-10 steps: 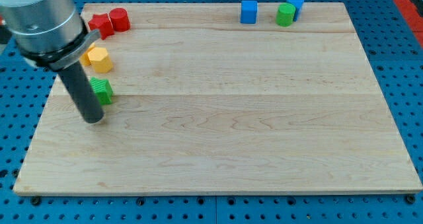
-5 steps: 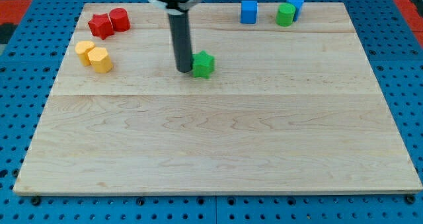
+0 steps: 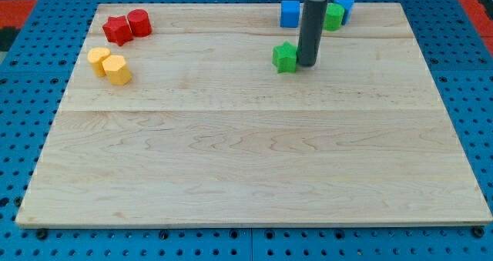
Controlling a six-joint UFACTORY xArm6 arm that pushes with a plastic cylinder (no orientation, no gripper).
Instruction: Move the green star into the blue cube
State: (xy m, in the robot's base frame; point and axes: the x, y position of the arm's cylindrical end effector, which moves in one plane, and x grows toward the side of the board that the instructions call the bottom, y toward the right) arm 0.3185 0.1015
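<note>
So there's just 1 camera view here, looking down at a light wooden board that sits on a blue pegboard table.

My tip is down on the board in the upper middle, a bit towards the top right corner. It's a plain dark rod with no jaws, so nothing opens, closes or clamps on anything. The rod is right against the right side of the green star; whether they actually touch or just sit side by side I can't tell from this angle.

The green star is below the blue cube, which sits close to the top edge. The 2 are clearly apart, with bare wood between them.

Right of the blue cube, partly hidden behind the rod, is a green cylinder, and a second blue block sits just behind it at the top edge; its shape is hard to make out.

Over by the top left corner there's a red star touching a red cylinder. Below those, near the left edge, a heart-shaped yellow block and a yellow hexagonal block are pressed together
</note>
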